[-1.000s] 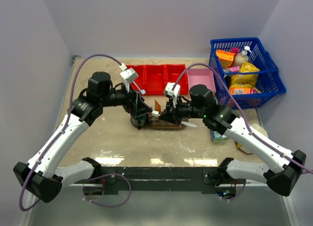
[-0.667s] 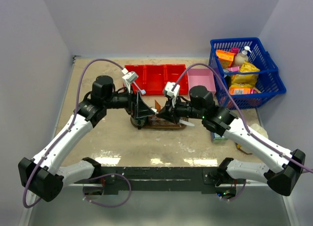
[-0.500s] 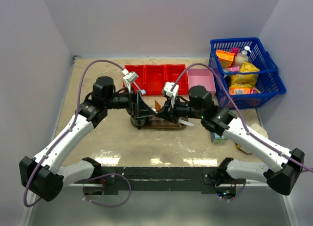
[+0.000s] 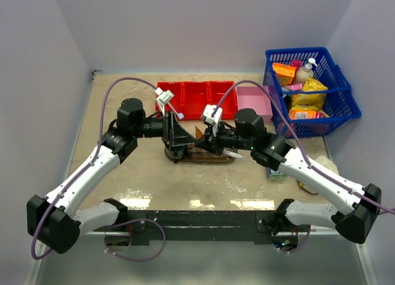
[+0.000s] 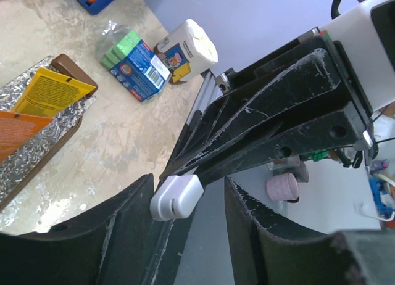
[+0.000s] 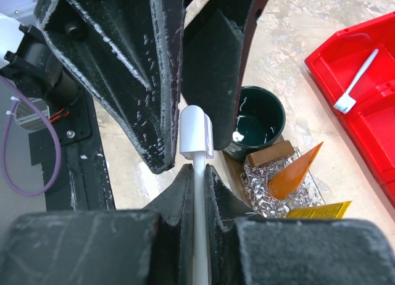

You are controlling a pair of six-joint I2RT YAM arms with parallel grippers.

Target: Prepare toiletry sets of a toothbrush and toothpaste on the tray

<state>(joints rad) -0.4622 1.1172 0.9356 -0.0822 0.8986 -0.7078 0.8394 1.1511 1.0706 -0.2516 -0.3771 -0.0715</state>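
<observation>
My right gripper (image 4: pixel 201 141) is shut on a white toothbrush (image 6: pixel 197 192) and holds it above the tray (image 4: pixel 217 160). The brush's head (image 5: pixel 176 197) sits between the fingers (image 6: pixel 129 69) of my open left gripper (image 4: pixel 179 139), which does not clamp it. The two grippers meet tip to tip. The brush's tail (image 4: pixel 235 153) pokes out behind my right gripper. The deep orange toothpaste tube (image 6: pixel 296 171) and the yellower tube (image 6: pixel 319 209) lie in a glass dish (image 6: pixel 266 185) on the tray. Another toothbrush (image 6: pixel 358 81) lies in the red bin.
A dark green cup (image 6: pixel 256 120) and a brown block (image 6: pixel 271 154) stand on the tray. Behind it are the red three-compartment bin (image 4: pixel 194 95) and the pink box (image 4: pixel 253 100). A blue basket (image 4: pixel 311 87) is at the far right. A green-blue packet (image 5: pixel 133 60) lies right of the tray.
My left gripper has moved a little, its open jaws now around the brush's head. My right gripper has shifted slightly left, still holding the brush.
</observation>
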